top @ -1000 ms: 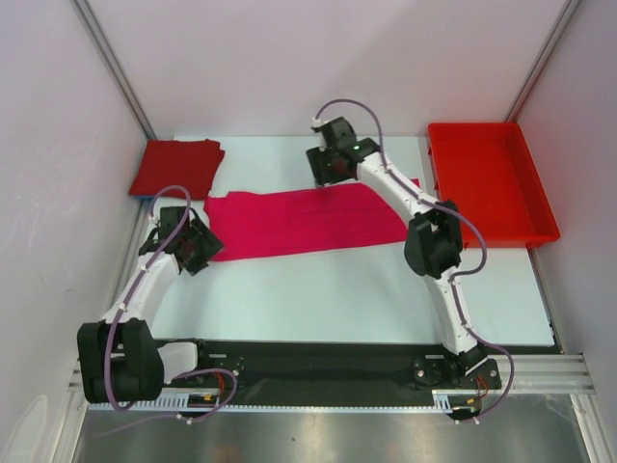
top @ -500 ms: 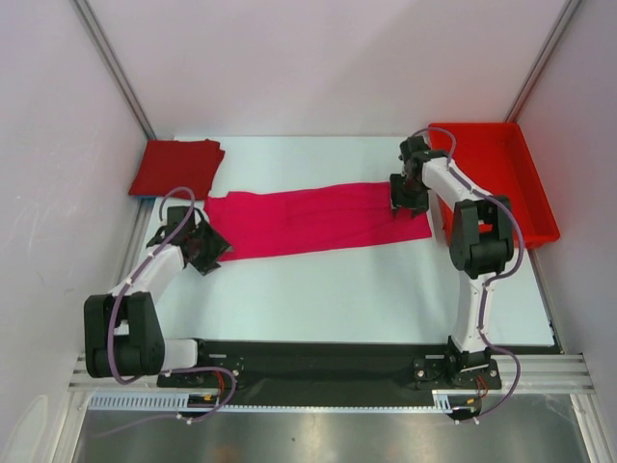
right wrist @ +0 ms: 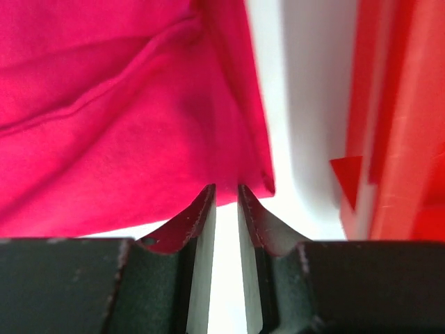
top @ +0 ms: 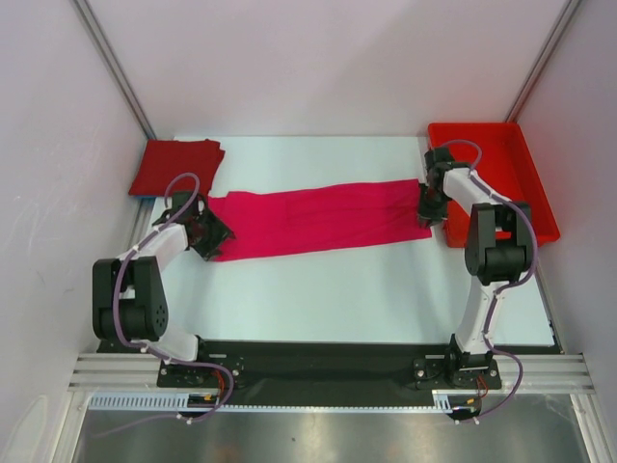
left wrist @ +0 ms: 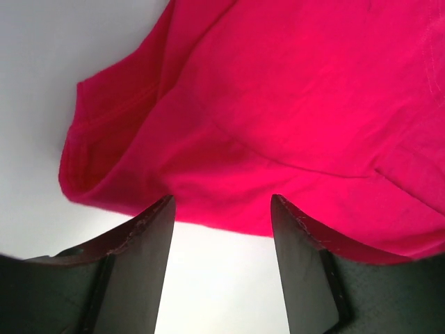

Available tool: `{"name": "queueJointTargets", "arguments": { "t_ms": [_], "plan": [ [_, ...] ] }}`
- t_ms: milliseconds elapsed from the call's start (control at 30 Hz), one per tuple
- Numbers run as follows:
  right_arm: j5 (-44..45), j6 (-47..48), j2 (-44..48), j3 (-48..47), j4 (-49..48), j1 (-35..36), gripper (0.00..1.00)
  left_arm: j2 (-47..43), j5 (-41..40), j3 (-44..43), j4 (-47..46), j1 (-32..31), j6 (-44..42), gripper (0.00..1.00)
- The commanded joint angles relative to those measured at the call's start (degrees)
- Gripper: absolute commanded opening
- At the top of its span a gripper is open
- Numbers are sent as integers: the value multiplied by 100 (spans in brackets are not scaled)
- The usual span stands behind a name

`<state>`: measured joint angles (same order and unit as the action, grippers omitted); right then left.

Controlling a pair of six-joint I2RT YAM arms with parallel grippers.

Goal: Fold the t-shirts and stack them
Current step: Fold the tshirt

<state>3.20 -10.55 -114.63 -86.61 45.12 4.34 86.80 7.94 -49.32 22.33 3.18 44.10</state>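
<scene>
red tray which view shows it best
Top external: the red tray shows almost whole, rim and floor. The right wrist view catches only a blurred strip of its side at the frame's right edge; the left wrist view shows none of it.

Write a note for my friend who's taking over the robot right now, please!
Left end effector: open at the pink shirt's left edge, not gripping.
Right end effector: almost shut, at that shirt's right corner but not gripping it yet, beside the tray.
Pink shirt: lies flat in a long strip across the table.
Red shirt: folded, far-left corner.
Done: red shirt folded.
Left: fold the pink shirt, then stack the two.
</scene>
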Motion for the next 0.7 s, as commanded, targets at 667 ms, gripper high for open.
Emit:
{"name": "queueJointTargets", "arguments": {
  "t_ms": [667],
  "plan": [
    [699,-88,618,357,-75,-109,15,-374,-671,-271,500,-46,-525,64]
  ]
}}
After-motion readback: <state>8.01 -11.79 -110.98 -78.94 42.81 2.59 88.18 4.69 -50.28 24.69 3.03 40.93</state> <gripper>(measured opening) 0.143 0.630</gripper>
